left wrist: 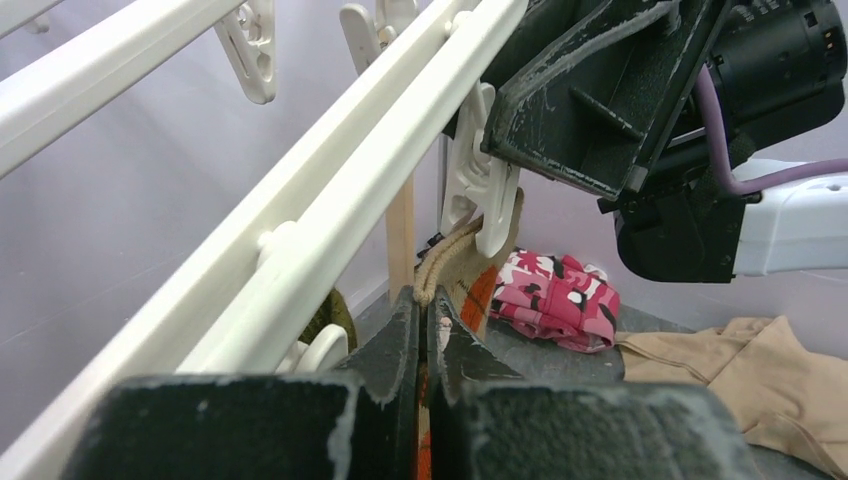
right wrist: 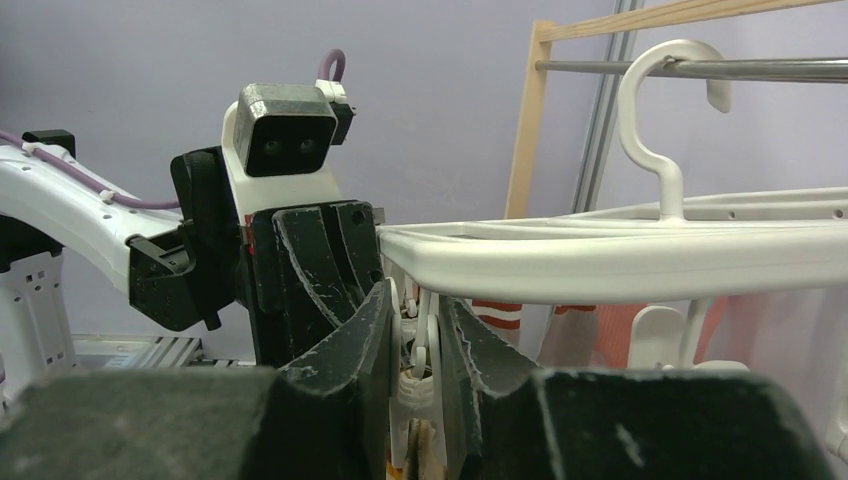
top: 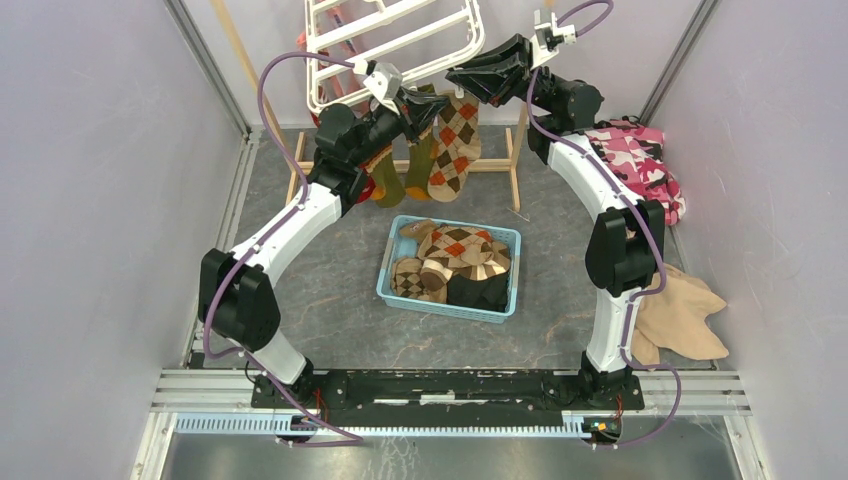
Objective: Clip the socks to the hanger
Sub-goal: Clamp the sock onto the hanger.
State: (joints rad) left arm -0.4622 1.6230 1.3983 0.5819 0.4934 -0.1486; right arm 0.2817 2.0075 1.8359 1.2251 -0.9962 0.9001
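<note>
The white hanger (top: 392,45) hangs at the back, its rail crossing the left wrist view (left wrist: 330,190). My left gripper (top: 425,108) is shut on the cuff of a brown argyle sock (top: 455,145) and holds it up under the rim; in its wrist view the jaws (left wrist: 422,292) pinch the cuff (left wrist: 470,280). My right gripper (top: 470,80) is shut on a white clip (right wrist: 414,392), squeezing it between its fingers (right wrist: 416,300). The sock's top edge sits between the clip's lower jaws. An olive sock (top: 390,185) hangs beside it.
A light blue basket (top: 388,285) holding several more socks stands on the floor between the arms. A wooden frame stand (top: 520,150) carries the hanger. A pink camouflage cloth (top: 640,160) lies at the right back and a beige cloth (top: 680,315) at the right front.
</note>
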